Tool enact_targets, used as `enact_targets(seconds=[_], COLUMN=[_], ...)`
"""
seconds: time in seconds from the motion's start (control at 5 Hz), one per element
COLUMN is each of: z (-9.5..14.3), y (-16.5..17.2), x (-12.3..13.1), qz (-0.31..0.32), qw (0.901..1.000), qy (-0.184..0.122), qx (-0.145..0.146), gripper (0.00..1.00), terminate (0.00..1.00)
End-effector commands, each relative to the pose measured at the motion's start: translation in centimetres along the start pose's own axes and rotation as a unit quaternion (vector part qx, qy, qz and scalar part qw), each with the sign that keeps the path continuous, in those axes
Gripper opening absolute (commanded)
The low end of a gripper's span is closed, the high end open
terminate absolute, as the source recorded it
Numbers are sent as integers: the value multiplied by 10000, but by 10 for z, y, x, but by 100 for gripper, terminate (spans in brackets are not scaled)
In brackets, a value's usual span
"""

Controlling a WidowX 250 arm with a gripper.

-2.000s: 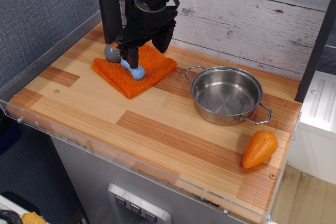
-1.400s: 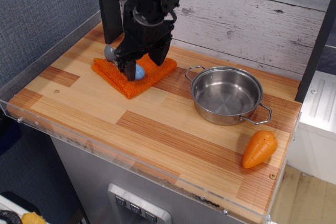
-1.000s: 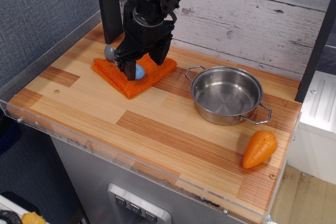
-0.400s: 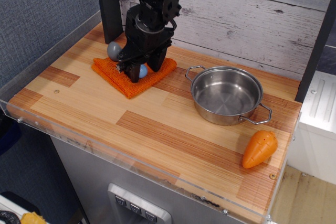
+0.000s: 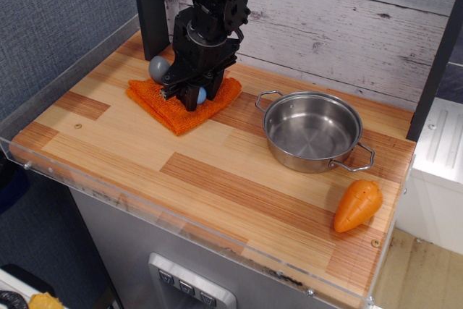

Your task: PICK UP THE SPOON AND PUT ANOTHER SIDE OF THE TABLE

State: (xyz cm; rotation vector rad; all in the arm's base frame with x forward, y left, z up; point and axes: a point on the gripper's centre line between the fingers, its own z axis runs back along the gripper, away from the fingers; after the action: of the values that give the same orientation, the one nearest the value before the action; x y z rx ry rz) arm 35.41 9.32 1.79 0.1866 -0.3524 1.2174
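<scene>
Spoon (image 5: 160,69) is lying on the orange cloth (image 5: 173,106) at the back-left of the worktop (image 5: 217,179), its grey bowl showing left of the tool (image 5: 189,95) and a bit of blue handle peeking out between the fingers. Tool is standing over the cloth with fingers narrowed around the handle; whether they are actually gripping it cannot be told. Steel pot (image 5: 312,132) is sitting right of the cloth, well apart. Toy carrot (image 5: 357,205) is lying near the right edge.
</scene>
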Motion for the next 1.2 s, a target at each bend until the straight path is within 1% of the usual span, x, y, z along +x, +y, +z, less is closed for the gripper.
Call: enact_targets(seconds=[0.0,0.2,0.4,0.6,0.8,1.0], z=[30,46,62,73,83,90], y=[-1,0,3,3,8,15], x=[16,22,21,11,-11,-37], qz=[185,227,212,84,-145,-413], qw=[9992,9985,9977,9971,9955,9941], qy=[-156,-230,-298,-303,-251,-171], qx=[-311,-439,-576,-688,-904,-987], gripper=[0,0,0,0,0,0], terminate=[0,0,0,0,0,0])
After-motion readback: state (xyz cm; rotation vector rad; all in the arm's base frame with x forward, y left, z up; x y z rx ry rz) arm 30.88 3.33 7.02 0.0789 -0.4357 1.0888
